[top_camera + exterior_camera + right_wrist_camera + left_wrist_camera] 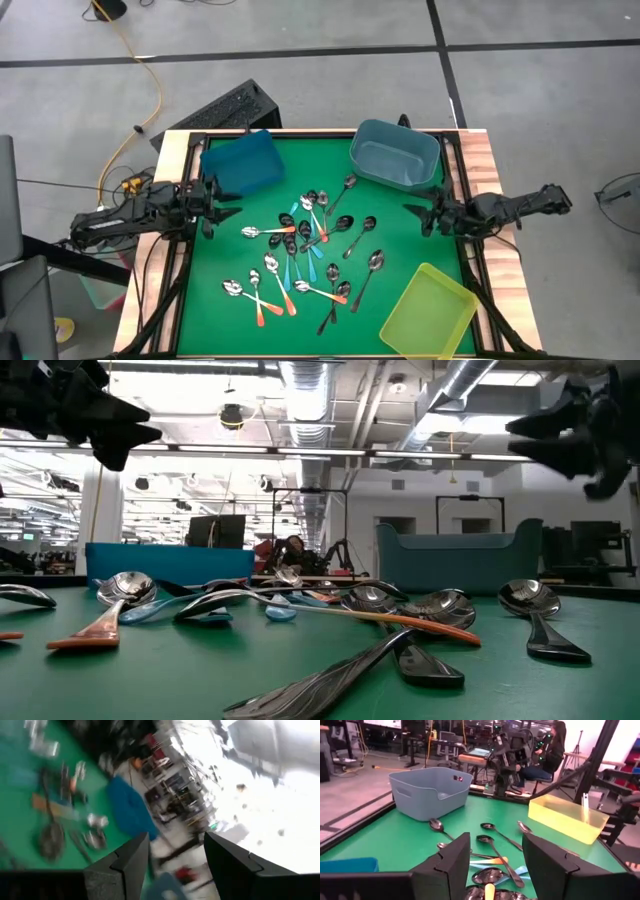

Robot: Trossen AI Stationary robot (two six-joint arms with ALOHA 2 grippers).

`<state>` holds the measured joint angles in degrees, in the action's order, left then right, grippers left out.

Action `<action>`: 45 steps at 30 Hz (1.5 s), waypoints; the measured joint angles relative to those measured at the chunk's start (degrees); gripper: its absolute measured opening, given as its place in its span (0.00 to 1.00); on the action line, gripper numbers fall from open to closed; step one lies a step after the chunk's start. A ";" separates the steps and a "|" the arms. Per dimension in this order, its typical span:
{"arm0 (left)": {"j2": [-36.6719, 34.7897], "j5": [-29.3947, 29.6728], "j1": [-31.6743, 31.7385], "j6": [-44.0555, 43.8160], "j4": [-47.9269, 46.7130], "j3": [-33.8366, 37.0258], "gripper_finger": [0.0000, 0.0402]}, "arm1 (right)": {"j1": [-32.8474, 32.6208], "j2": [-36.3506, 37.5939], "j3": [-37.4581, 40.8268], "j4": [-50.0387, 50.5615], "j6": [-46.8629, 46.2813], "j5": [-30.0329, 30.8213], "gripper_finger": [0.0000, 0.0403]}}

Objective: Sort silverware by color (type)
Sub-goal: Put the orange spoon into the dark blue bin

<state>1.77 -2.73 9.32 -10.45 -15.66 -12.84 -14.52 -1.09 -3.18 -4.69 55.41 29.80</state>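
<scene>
Blue bin (242, 163), grey-blue bin (396, 154) and yellow bin (429, 311) ring the silverware (305, 250) on the green mat (400, 225). Left gripper (222, 205) and right gripper (415, 212) hang parted, empty; a seated person (547, 751) beyond

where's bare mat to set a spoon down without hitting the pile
Free: the green strip between the spoon pile and the mat's right edge, above the yellow bin; the left strip below the blue bin; the bottom-left corner. Crowded: the mat's middle, where spoons overlap. Both hands, left and right, hover open at the sides.
</scene>
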 joint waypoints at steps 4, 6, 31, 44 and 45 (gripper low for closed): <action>0.51 1.17 -0.06 -15.32 4.19 0.09 0.41 | 0.28 -0.04 0.02 -4.99 -26.48 1.02 0.55; 0.41 1.71 -0.06 -26.24 7.80 0.07 0.41 | 0.86 -0.08 0.00 -8.67 -44.55 4.23 0.55; 0.95 24.33 -0.06 -52.28 8.28 0.07 0.41 | 5.64 -0.08 -0.17 -5.36 -108.49 10.62 0.55; 12.62 16.12 -0.06 -43.26 43.50 -5.53 0.41 | 5.68 -2.57 -8.92 -22.07 -97.21 1.68 0.55; 14.62 15.04 -0.06 -42.25 41.99 -7.88 0.41 | 5.68 -3.98 -11.38 -20.93 -94.63 1.67 0.55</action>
<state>16.39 12.31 9.26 -52.70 26.32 -20.72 -8.84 -5.07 -14.56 -25.63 -39.22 31.47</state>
